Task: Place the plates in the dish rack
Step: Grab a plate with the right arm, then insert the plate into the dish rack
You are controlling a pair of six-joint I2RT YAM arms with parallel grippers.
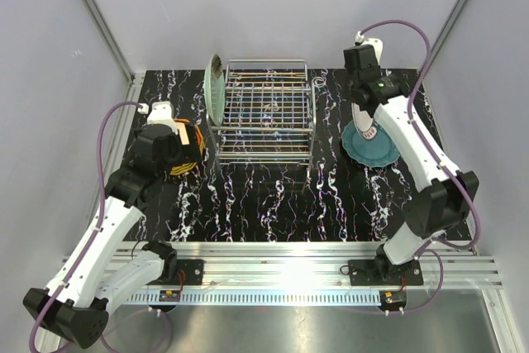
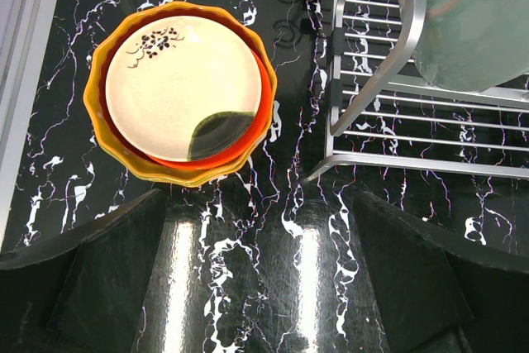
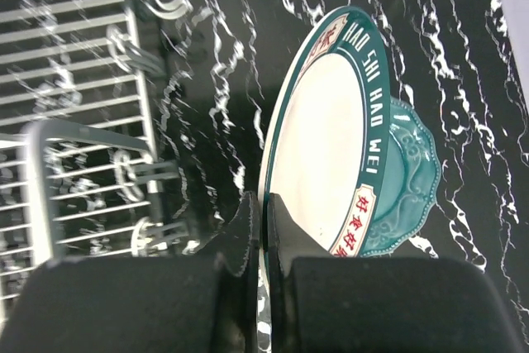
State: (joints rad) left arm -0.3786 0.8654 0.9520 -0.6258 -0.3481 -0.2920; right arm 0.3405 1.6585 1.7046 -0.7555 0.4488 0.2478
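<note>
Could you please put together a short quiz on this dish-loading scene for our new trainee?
1. True or false: the chrome wire dish rack holds no plates.
2. The right hand is: A open and empty; B shut on the round white plate with a teal lettered rim; C shut on a rack rail.
3. What colour is the top plate of the wavy-rimmed stack near the open left hand?
Key: 1 false, a pale mint green plate stands upright at the rack's left side in the top view; 2 B; 3 cream.
</note>
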